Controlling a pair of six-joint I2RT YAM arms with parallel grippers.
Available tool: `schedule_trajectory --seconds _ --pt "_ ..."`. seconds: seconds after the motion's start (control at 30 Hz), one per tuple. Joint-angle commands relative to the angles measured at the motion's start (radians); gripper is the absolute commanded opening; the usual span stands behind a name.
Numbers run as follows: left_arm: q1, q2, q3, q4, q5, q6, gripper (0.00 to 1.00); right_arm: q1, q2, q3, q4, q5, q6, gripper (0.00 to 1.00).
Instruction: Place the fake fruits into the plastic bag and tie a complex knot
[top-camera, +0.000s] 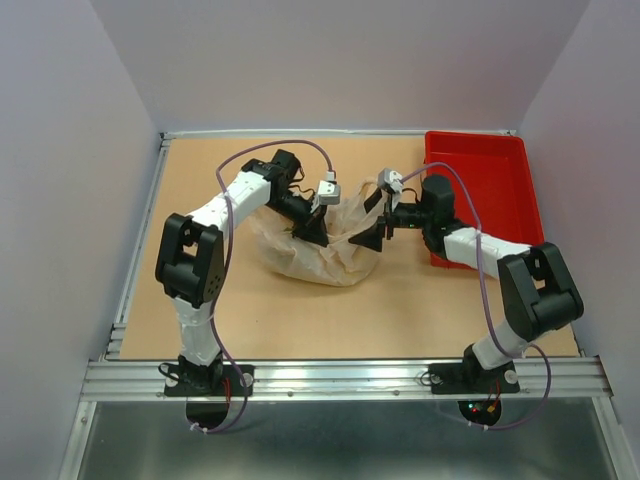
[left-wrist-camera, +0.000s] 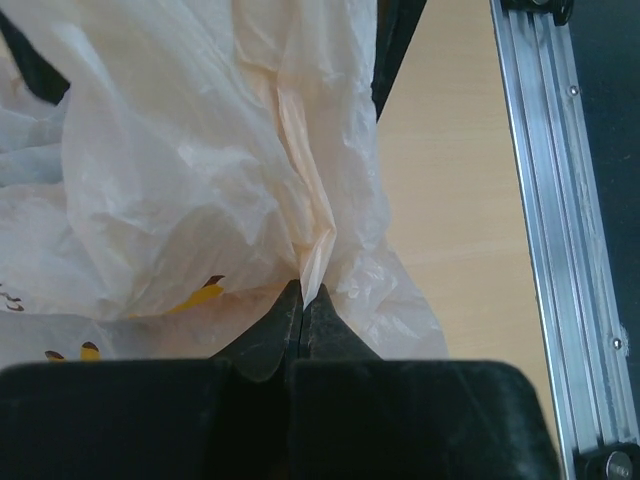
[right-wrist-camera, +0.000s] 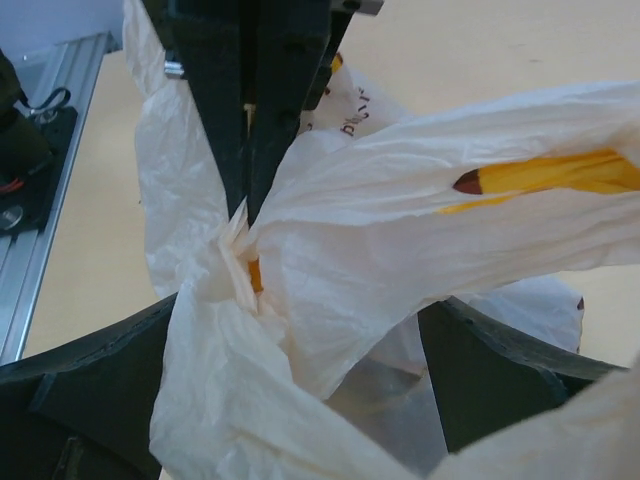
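Bag (top-camera: 312, 262) at tabletop (top-camera: 420, 310) centre, left gripper (top-camera: 315, 228) pinched shut on its fold at 12 o'clock, right gripper (top-camera: 372, 221) wide astride bunched film at 2; I'd close right near the bunch, then pull gently.

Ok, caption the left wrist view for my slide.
Left gripper shut on a bunched fold of the plastic bag.

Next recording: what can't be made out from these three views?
- Fake fruits: none visible; crumpled plastic bag blocks every view.
- Knot: left wrist view, film bunches at the shut left gripper; tied or not unclear.
- Red tray: near edge partly covered by the right arm, top view.
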Motion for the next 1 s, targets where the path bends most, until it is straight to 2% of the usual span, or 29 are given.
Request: schedule_trajectory --seconds 0.0,0.17,0.33,0.4,0.5,0.53,0.6,0.63,0.67,0.73,0.77,0.83,0.97 --pt "-0.011 0.026 0.053 -0.099 0.036 0.077 0.0 0.028 0.045 0.036 0.258 0.057 0.181 0.93" --pt "-0.014 0.048 0.074 -0.1 0.036 0.09 0.0 0.068 0.076 0.067 0.34 0.109 0.345 0.89" --pt "-0.014 0.023 0.03 -0.037 0.03 0.072 0.0 0.08 0.096 0.071 0.346 0.217 0.501 0.71" --pt "-0.011 -0.007 -0.01 0.026 0.034 0.028 0.0 0.08 0.11 0.07 0.344 0.251 0.538 0.7" --pt "-0.008 -0.052 -0.044 0.119 0.033 -0.035 0.0 0.08 0.133 0.076 0.327 0.283 0.587 0.57" --pt "-0.01 -0.061 -0.06 0.14 0.031 -0.064 0.0 0.082 0.14 0.088 0.309 0.307 0.616 0.46" --pt "-0.008 -0.093 -0.079 0.212 0.016 -0.107 0.0 0.089 0.162 0.114 0.253 0.346 0.621 0.33" --pt "-0.007 -0.125 -0.106 0.244 0.008 -0.159 0.0 0.092 0.163 0.131 0.216 0.376 0.617 0.18" --pt "-0.008 -0.145 -0.122 0.274 -0.001 -0.19 0.05 0.1 0.162 0.14 0.184 0.407 0.612 0.13" --pt "-0.008 -0.223 -0.191 0.411 -0.054 -0.312 0.1 0.102 0.16 0.162 0.117 0.435 0.589 0.0" --pt "-0.007 -0.25 -0.214 0.449 -0.067 -0.328 0.16 0.103 0.154 0.163 0.091 0.453 0.577 0.0" --pt "-0.005 -0.299 -0.264 0.511 -0.111 -0.356 0.22 0.103 0.138 0.159 0.067 0.444 0.523 0.0" --pt "0.01 -0.377 -0.288 0.479 -0.104 -0.365 0.25 0.108 0.101 0.139 0.027 0.381 0.415 0.0"
